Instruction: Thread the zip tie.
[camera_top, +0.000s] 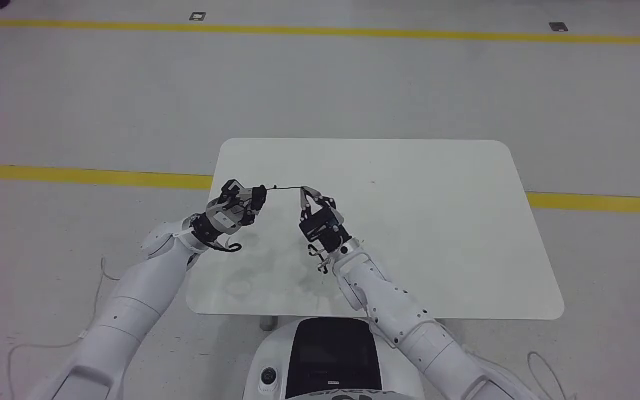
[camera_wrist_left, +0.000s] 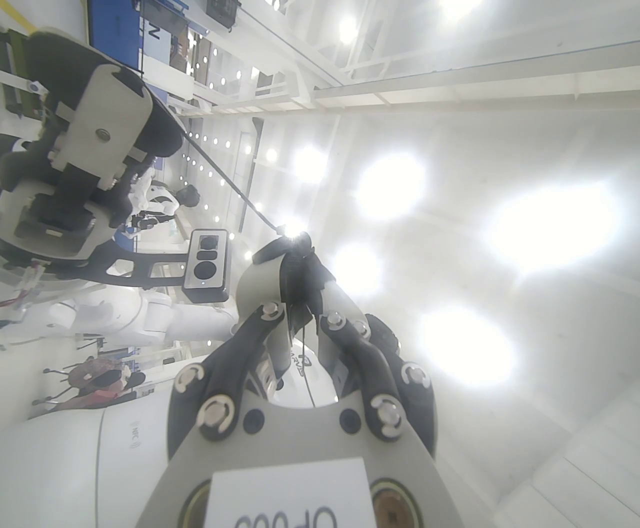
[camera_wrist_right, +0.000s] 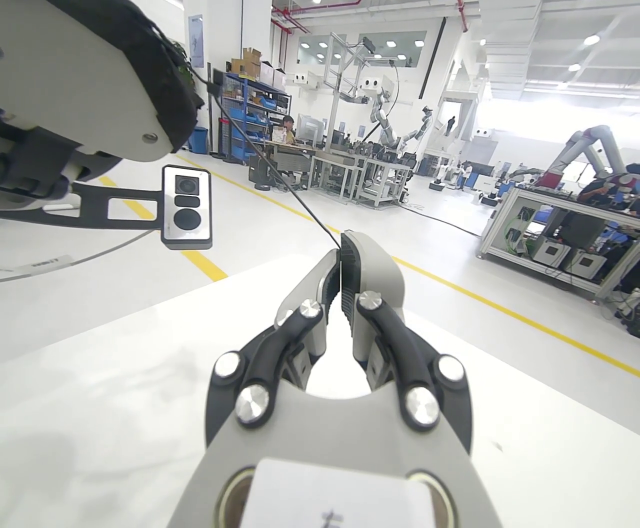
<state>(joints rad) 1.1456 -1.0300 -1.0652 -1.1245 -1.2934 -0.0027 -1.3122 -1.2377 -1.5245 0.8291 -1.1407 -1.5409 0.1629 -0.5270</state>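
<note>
Black zip tie (camera_top: 281, 187), where is it just now? the first watcher asks.

Up in the air, the second answers, above the left part of the white tabletop (camera_top: 450, 240). It touches nothing but the two claws and runs as one nearly straight line from one to the other.

And the claws themselves?

The left claw (camera_wrist_left: 295, 247) is pressed together on one end of the zip tie. The right claw (camera_wrist_right: 341, 250) is pinching the other end right at its tips, shut tight around it.

So is anything threaded?

Yes, as far as can be seen. The right wrist view shows a small thicker lump (camera_wrist_right: 211, 89) on the zip tie close by the left claw, with strap running out of both sides. That may be the locking head, but it is too small to be sure.

Then what does the second watcher reckon is done, and what is left?

Lifting the zip tie and gripping it at both ends looks done. By that reading the threading is done too. What is left is for the right claw to let go.
</note>
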